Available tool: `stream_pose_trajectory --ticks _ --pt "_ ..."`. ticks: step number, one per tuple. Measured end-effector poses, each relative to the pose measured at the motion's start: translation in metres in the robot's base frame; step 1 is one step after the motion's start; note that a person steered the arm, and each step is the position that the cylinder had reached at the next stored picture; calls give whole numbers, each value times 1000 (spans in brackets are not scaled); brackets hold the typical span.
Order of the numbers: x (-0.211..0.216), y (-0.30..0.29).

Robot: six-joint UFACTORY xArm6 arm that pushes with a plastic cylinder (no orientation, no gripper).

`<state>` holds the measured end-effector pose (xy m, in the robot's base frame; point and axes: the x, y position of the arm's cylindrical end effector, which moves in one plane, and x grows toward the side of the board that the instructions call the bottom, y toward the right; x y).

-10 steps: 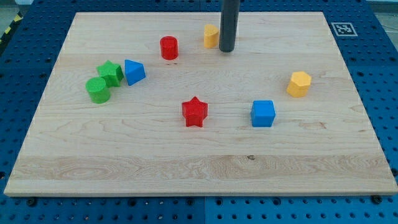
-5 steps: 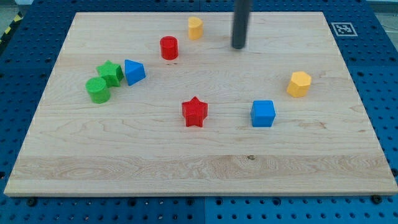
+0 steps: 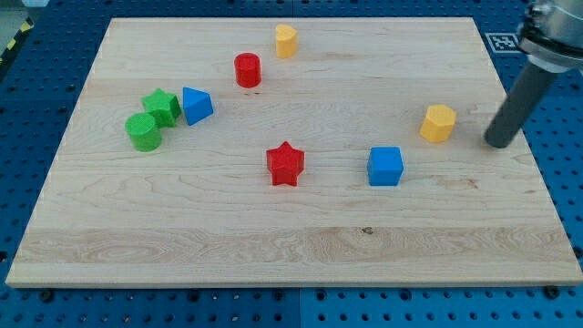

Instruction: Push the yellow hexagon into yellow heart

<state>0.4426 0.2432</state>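
Since the earlier frames, my tip (image 3: pixel 499 144) has travelled from beside the yellow heart (image 3: pixel 286 41) to 3 o'clock of the yellow hexagon (image 3: pixel 438 123), near it, not touching. No jaws are fitted. Hexagon and heart lie well apart on the bench (image 3: pixel 182 246), heart toward 10 o'clock.

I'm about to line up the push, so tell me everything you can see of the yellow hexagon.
The yellow hexagon is a small, matte orange-yellow block with a flat six-sided top and straight faceted sides, looking like printed plastic. It stands upright on the wooden board, toward the view's right. Nothing touches it: my tip sits just to its right with a gap, and the blue cube lies below and to its left, apart. The yellow heart is far off at the view's top.
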Motion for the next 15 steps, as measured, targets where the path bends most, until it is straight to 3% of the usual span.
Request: stream_pose_trajectory --ticks 1,3,4,6,8,10,12,15 --pt "-24 -42" --pt "4 -45" --pt "-10 -73" --pt "-95 -133" --pt "-78 -138" --pt "-133 -167" --pt "-93 -169" --pt "-150 -199"
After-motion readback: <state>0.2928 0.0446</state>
